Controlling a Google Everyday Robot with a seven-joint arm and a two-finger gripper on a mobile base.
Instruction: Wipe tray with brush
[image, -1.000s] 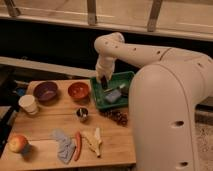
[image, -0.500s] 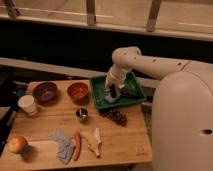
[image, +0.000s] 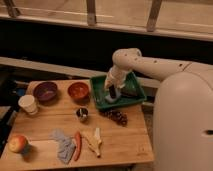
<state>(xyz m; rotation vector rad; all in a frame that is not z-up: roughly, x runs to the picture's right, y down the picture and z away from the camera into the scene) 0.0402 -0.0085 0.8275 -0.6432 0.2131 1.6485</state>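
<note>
we judge the wiping step itself to be in hand: the tool (image: 113, 92) hangs low inside the green tray (image: 98, 95), left of its middle, at the back right of the tabletop (image: 125, 142). a slim dark shape under it, reaching toward the tray floor, we take for the brush (image: 114, 98); we cannot tell whether the tool is closed on it or open. the next move calls for short sideways strokes across the floor under light pressure, kept inside the sloping walls so the tray does not slide off the tabletop edge
</note>
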